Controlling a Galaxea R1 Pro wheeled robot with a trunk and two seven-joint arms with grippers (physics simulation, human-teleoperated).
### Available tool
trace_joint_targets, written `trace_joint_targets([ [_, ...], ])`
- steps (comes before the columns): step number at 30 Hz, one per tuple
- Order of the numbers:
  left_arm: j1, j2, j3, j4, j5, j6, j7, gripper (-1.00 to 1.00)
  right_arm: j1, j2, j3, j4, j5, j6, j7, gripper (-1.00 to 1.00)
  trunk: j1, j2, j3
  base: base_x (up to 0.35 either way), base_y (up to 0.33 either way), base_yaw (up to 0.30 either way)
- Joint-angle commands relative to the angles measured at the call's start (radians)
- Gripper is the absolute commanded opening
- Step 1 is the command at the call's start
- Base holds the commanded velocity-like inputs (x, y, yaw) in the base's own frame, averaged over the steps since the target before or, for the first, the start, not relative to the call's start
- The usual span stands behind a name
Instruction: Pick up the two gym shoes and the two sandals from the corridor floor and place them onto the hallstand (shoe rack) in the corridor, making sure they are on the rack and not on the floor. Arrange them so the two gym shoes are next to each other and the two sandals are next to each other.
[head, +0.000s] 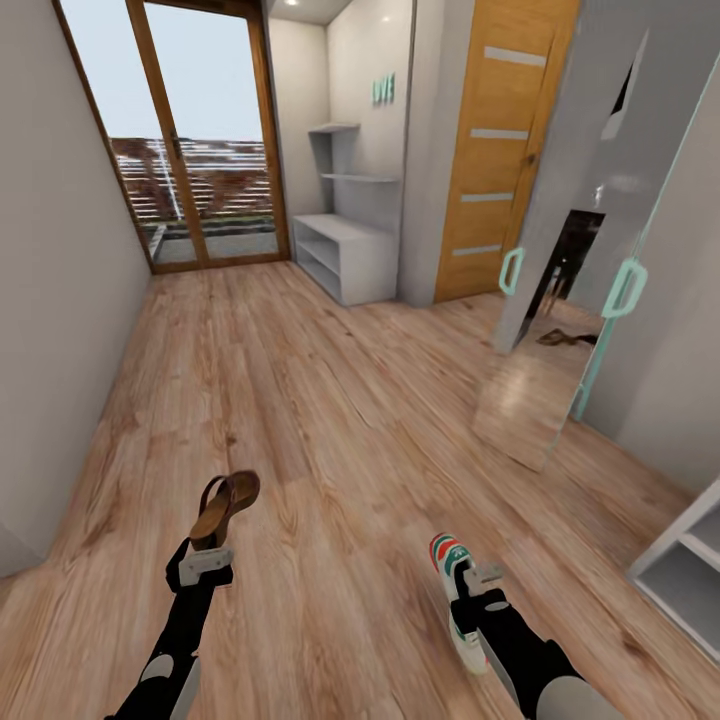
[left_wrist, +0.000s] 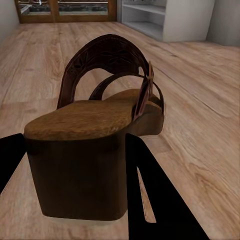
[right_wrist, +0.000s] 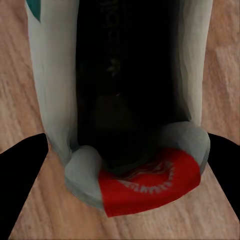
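Your left tool (head: 203, 566) is clamped on the heel of a sandal (head: 225, 505), whose long axis runs straight out ahead of the fingers, toe forward. Your right tool (head: 478, 585) grips a gym shoe (head: 456, 590) across its body, heel nearest the wrist camera, toe pointing ahead. The hallstand (head: 350, 255) stands far ahead of both tools, across the corridor floor (head: 330, 440), slightly nearer the right tool's side. The red heel tab (right_wrist: 150, 186) carries writing too blurred to read; teal wall letters (head: 383, 89) are clearer.

Gym shoe (right_wrist: 125, 100) toe cut off; sandal (left_wrist: 95, 150) heel hides finger.
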Motion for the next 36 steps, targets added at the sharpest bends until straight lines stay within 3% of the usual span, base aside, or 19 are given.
trace_joint_targets([
  [1,0.0,0.0,0.0,0.0,0.0,0.0,0.0,-1.0,0.0,0.0,0.0,-0.005,0.0,0.0,0.0,-1.0,0.0,0.0,0.0,0.347,0.193,0.0],
  [36,0.0,0.0,-0.001,0.003,-0.001,0.0,0.0,-1.0,0.0,0.001,0.001,-0.024,0.001,-0.001,0.001,-1.0,0.0,0.0,0.0,0.347,0.195,0.022],
])
